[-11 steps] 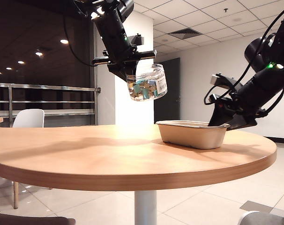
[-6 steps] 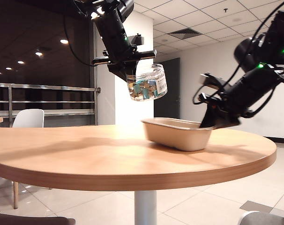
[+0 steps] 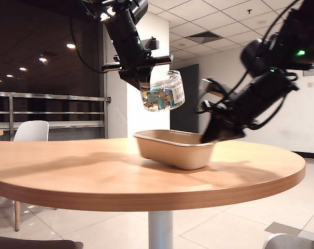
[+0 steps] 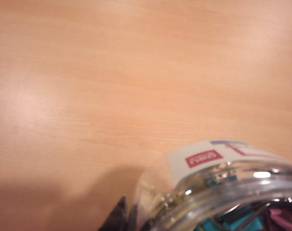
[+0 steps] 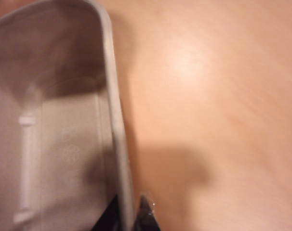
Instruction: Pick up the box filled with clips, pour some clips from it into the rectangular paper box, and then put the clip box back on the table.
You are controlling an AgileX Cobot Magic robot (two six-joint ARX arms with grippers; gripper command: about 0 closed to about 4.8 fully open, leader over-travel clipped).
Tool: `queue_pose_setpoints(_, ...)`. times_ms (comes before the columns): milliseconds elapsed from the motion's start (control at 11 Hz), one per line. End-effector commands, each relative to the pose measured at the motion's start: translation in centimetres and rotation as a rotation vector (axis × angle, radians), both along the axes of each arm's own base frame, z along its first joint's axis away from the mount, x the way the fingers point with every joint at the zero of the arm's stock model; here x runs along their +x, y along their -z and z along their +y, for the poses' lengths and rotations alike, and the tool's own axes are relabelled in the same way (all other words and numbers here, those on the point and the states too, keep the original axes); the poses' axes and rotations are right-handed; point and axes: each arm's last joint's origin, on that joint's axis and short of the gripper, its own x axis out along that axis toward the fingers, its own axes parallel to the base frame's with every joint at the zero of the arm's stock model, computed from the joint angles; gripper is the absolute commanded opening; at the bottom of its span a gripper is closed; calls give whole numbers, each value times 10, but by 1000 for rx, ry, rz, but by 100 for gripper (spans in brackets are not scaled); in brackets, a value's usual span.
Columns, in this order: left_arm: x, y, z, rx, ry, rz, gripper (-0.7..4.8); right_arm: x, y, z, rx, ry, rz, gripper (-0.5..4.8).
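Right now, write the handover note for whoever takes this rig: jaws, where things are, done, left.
Left gripper: jaws shut on the clip jar, held high above the table, mouth up, clips inside.
Right gripper: jaws shut on the side wall of the paper tray, at its right end in the exterior view.
Tray sits on the table, almost under the jar, empty in the part the right wrist view shows.
Done: jar picked up, tray gripped.
Left: tilt the jar to pour some clips into the tray, then set the jar back on the table.
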Motion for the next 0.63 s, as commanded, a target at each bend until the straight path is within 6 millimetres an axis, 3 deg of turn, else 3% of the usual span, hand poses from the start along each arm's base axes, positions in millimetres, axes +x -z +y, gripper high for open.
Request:
queue_pose_setpoints(91, -3, -17, 6, -18, -6, -39, -6, -6, 0, 16, -9, -51, 5, 21)
queue_pose_setpoints(181, -3, -18, 10, -14, -11, -37, -6, -8, 0, 19, -8, -63, 12, 36)
queue_pose_setpoints(362, -2, -17, 15, 12, -12, -31, -6, -10, -2, 21, 4, -82, 18, 154)
queue_pose_setpoints(634, -1, -15, 20, 26, -22, -7, -6, -12, -15, 20, 29, -74, -1, 194)
